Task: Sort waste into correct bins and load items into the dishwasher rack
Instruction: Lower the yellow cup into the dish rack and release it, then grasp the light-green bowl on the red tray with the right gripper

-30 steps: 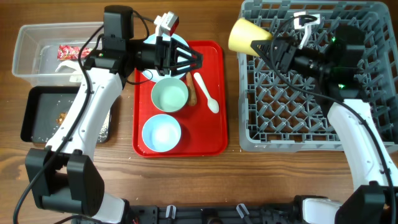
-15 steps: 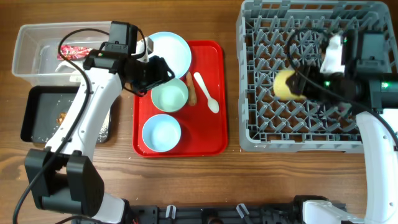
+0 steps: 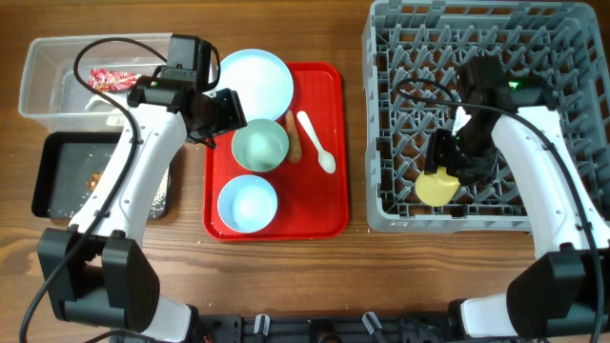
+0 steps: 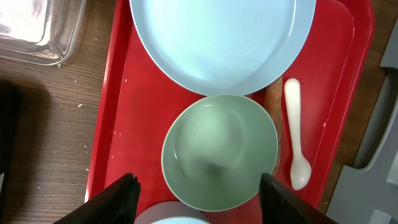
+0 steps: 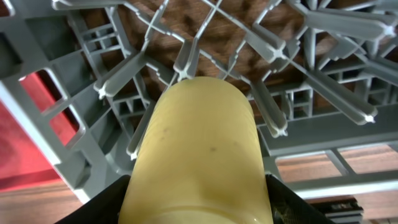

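Right gripper (image 5: 196, 186): dark fingers (image 5: 283, 202) pinch the small yellow cup (image 5: 199, 143) from both sides. The cup is pale yellow and smooth with a few faint specks. It is held vertically, far end pushed against grey pegs of the dishwasher rack (image 5: 323, 93). In the overhead view it sits in the rack's left half, near the wall closest to the robot.

Left gripper (image 4: 198, 183): fingers (image 4: 121, 199) spread wide, holding nothing, held above the tray near the pale green bowl (image 4: 219, 149), not touching it. The bowl is upright and empty on the red tray (image 4: 118, 124). The white round plate (image 4: 221, 37), bluish in tint, lies just beyond it, rims about touching, and overhangs the tray's far edge. The white plastic spoon (image 4: 295, 140) lies to the bowl's right. The brown sausage-like stick (image 4: 273, 99) is between them, partly hidden. The pale blue-white bowl (image 3: 248, 203) is on the tray's near end.

The clear tub (image 3: 48, 86) holds the red snack wrapper (image 3: 114, 78). The black tray (image 3: 57, 200) beside it holds brown crumbs (image 3: 95, 178).
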{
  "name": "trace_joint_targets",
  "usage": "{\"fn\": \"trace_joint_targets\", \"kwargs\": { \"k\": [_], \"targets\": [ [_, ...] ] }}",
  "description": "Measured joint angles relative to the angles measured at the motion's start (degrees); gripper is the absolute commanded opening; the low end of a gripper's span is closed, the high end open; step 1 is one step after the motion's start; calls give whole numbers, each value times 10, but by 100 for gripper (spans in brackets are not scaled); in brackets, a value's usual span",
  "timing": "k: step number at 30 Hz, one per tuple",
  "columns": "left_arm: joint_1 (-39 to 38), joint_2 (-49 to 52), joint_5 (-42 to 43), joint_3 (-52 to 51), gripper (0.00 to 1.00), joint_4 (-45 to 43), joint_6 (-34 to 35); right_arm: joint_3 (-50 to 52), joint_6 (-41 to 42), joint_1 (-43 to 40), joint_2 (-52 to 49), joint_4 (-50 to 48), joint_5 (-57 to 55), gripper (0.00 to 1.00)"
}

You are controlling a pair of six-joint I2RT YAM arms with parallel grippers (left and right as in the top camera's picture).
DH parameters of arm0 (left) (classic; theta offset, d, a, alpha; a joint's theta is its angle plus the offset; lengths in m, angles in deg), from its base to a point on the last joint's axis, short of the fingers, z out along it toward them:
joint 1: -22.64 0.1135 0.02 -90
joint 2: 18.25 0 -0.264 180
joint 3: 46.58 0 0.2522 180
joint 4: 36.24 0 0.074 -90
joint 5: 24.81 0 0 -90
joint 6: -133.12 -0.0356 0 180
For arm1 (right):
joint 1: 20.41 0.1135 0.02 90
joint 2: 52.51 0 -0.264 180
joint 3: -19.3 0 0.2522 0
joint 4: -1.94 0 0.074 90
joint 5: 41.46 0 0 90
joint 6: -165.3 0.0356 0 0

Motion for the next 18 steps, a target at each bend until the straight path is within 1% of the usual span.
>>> {"fn": "trace_joint_targets", "kwargs": {
  "k": [1, 2, 3, 4, 8, 11, 13, 14, 15, 16, 17, 18],
  "targets": [
    [0, 0, -2, 0, 64, 0, 0, 9, 0, 0, 0, -9, 0, 62],
    [0, 0, -2, 0, 65, 0, 0, 22, 0, 0, 0, -13, 0, 78],
    [0, 0, -2, 0, 66, 0, 0, 32, 0, 0, -1, -13, 0, 84],
    [0, 0, -4, 0, 66, 0, 0, 33, 3, 0, -1, -15, -2, 87],
    [0, 0, -6, 0, 66, 0, 0, 34, 6, 0, -1, -36, -2, 90],
    [0, 0, -6, 0, 68, 0, 0, 14, 6, 0, -2, -27, 1, 90],
    [0, 0, -6, 0, 71, 1, 0, -52, 6, 0, -4, -2, 5, 85],
    [0, 0, -6, 0, 72, 2, 0, -108, 6, 0, -4, 3, 14, 81],
    [0, 0, -6, 0, 72, 2, 0, -157, 6, 5, -4, -3, 28, 80],
    [0, 0, -6, 0, 73, -1, 0, -182, 6, 13, -3, -20, 42, 78],
    [0, 0, -6, 0, 77, -7, 0, -212, 6, 38, -3, -84, 66, 77],
    [0, 0, -6, 0, 78, -11, 0, -217, 12, 61, -3, -126, 76, 77]
  ]
}}
